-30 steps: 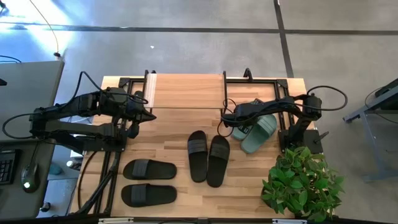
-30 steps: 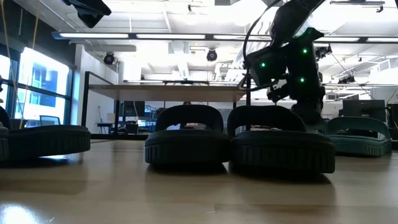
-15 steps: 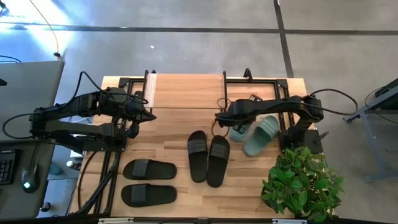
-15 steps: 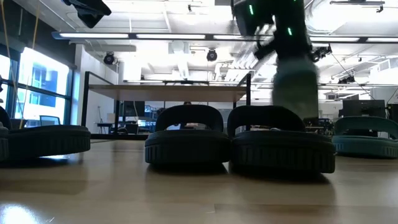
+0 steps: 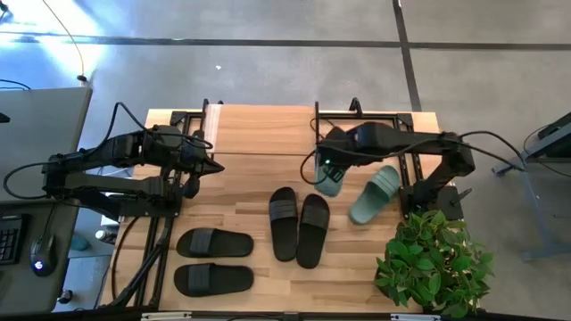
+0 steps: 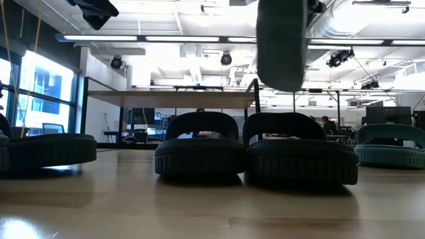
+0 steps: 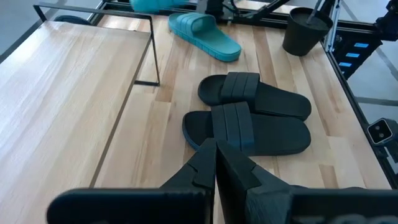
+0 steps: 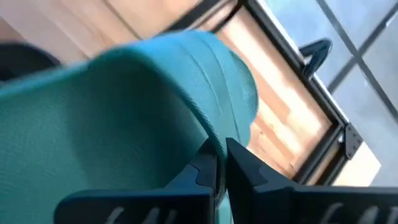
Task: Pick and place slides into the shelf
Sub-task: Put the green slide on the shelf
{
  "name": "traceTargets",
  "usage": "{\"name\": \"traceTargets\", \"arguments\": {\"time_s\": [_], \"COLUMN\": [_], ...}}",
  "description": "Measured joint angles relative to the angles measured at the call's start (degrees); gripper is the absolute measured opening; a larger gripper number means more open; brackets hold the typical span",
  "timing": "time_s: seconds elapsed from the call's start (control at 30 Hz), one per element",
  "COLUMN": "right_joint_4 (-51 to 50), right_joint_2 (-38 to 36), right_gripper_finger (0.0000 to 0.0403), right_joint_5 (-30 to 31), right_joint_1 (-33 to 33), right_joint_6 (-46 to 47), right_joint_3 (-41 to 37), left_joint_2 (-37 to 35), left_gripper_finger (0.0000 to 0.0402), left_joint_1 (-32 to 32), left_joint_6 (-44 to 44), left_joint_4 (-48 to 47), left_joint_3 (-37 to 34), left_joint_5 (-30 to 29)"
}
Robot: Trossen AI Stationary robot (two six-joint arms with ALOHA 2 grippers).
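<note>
My right gripper (image 5: 326, 162) is shut on one sage-green slide (image 5: 330, 182), which is lifted clear beside the shelf's near right corner; it hangs high in the low view (image 6: 282, 43). The other green slide (image 5: 375, 194) lies sole-down on the table to its right. One black pair (image 5: 298, 226) lies mid-table and another black pair (image 5: 213, 260) at the near left. The shelf (image 5: 263, 130) stands at the far edge. My left gripper (image 5: 211, 166) is shut and empty, hovering left of the shelf's near left corner. My right gripper pinches a raised edge of the green slide (image 8: 214, 134) between its two fingers; which part of the slide this is, I cannot tell. The slide is lifted clear of the table and hangs on end below the gripper (image 6: 282, 66).
A potted plant (image 5: 433, 263) stands at the table's near right corner. The shelf's thin black frame (image 5: 357, 114) ends at the right edge of its top board. Bare tabletop lies between the shelf and the black slides.
My right gripper has gone up and toward the shelf with one green slide, lifting it off the table; the slide now hangs on end. The other green slide stays on the table. The shelf has shifted slightly toward the table's left.
</note>
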Motion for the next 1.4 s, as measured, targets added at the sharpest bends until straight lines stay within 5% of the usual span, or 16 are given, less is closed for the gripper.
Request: {"name": "traceTargets", "arguments": {"time_s": [0.33, 0.53, 0.9, 1.1, 1.4], "right_joint_4": [-0.03, 10.37, 56.99, 56.36, 55.83], "right_joint_2": [-6.88, -6.82, -3.19, 5.87, 20.69], "right_gripper_finger": [0.0000, 0.0000, 0.0000, 0.0000, 0.0000], "right_joint_5": [16.53, 27.96, 18.45, 14.46, 16.37], "right_joint_1": [0.00, 1.01, -4.98, -9.47, -10.47], "right_joint_6": [1.24, -10.97, -50.33, -52.81, -58.96], "right_joint_3": [8.74, 19.37, 21.72, 21.53, 21.50], "left_joint_2": [0.00, 0.00, 0.01, 0.00, 0.00], "left_gripper_finger": [0.0001, 0.0001, 0.0001, 0.0001, 0.0001], "left_joint_1": [0.00, 0.00, 0.00, 0.00, 0.00], "left_joint_6": [-0.01, -0.01, 0.00, -0.01, 0.00], "left_joint_4": [-0.01, -0.02, 0.00, -0.02, -0.02], "left_joint_3": [0.00, 0.00, -0.01, -0.01, -0.02], "left_joint_5": [0.01, 0.02, 0.00, 0.01, 0.01]}}
